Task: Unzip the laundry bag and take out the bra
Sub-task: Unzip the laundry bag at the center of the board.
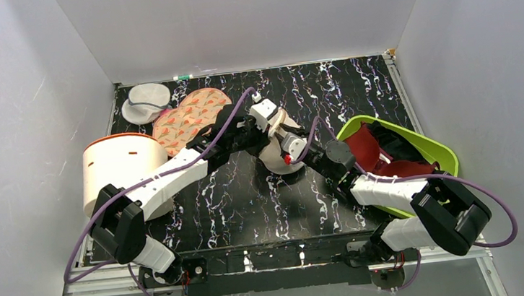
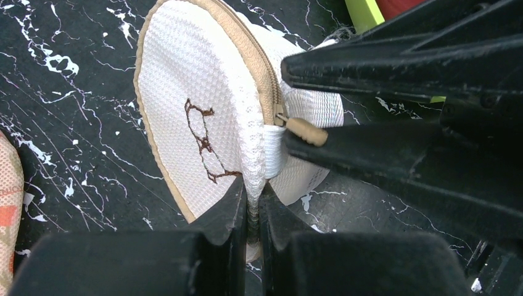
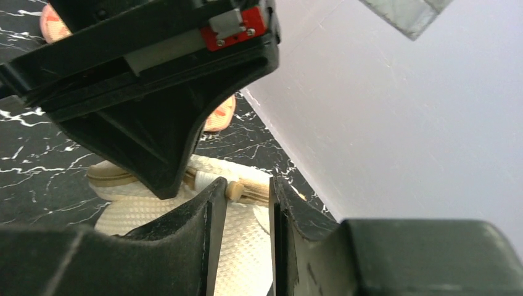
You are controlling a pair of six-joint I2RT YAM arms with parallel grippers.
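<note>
The bag [image 2: 197,92] is in the middle of the table [image 1: 249,200], a little to the far side, with both arms meeting over it. It is tipped up on its edge, not lying flat. One cream mesh face is turned to the left wrist camera, with a thin brown stitched mark [image 2: 203,139] on it.

The left gripper [image 2: 253,191] is pressed together on the bag's rim, with the mesh seam nipped between its fingertips. The tan zip runs along the curved edge, and the part that shows is closed up to the slider. The pull [image 2: 306,131], a small tan nub, sticks out to the right.

The right gripper [image 3: 247,185] comes in from the right with its jaws a narrow way apart and the pull between them. In the left wrist view the pull lies against the lower finger [image 2: 382,160], and the upper finger stands just off it. The pictures show no firm pinch on the pull.

A white tub [image 1: 119,165] with an orange rim stands at the left edge. Beyond it, in the far left corner, lie a grey mesh pod [image 1: 144,103] and a cream pod with an orange pattern [image 1: 191,118]. A green tray [image 1: 442,151] on the right holds red and dark cloth
</note>
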